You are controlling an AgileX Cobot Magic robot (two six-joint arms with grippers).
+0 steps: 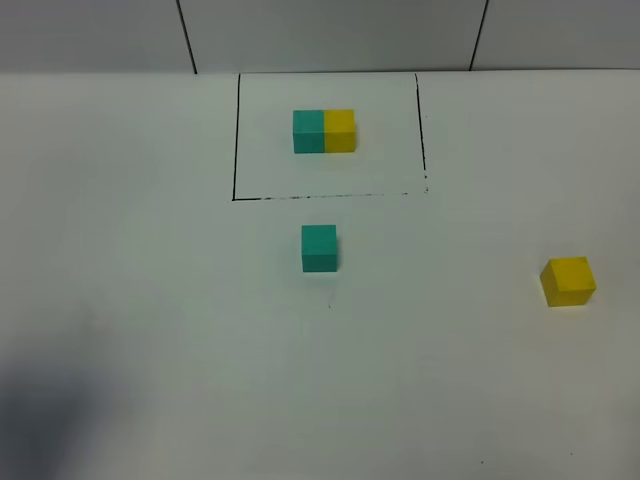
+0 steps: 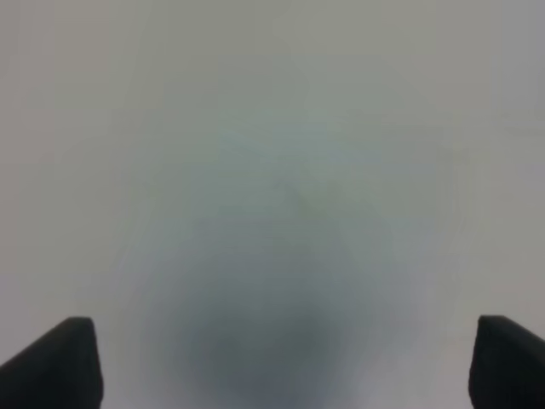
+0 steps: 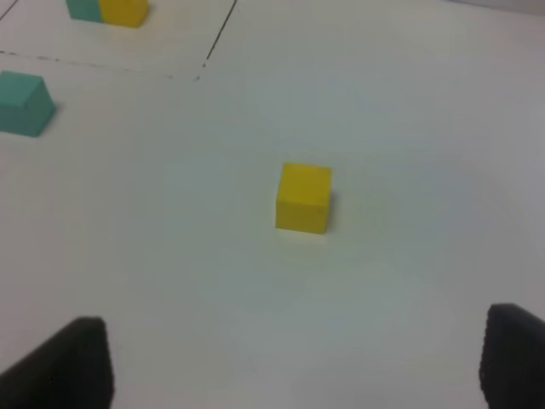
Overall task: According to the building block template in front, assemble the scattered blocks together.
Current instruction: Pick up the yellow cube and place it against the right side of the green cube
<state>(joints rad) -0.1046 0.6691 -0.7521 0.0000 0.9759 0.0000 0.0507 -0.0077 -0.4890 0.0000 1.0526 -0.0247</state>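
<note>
The left gripper is spread wide. Its two dark fingertips show at opposite corners of the left wrist view, and between them is only the white table, blurred and with a soft grey shadow on it. It holds nothing. The right gripper is spread just as wide and also holds nothing. Its wrist view looks down on the yellow cube, which sits on the table ahead of the fingertips and apart from them. Neither gripper appears in the high view. In that view the template lies at the far side of the table, towards the middle. It is a teal cube and a yellow cube joined side by side, teal on the left and yellow on the right. A thin black outline drawn on the table surrounds it on three sides, and its near line is faint and broken. The loose teal cube stands just outside the near line, almost directly in front of the template and close to it. The loose yellow cube is well apart from the teal one, far to the right near the table's edge, and turned slightly at an angle. Both loose cubes rest flat on the table and touch nothing else. A dim shadow darkens the near left corner.
</note>
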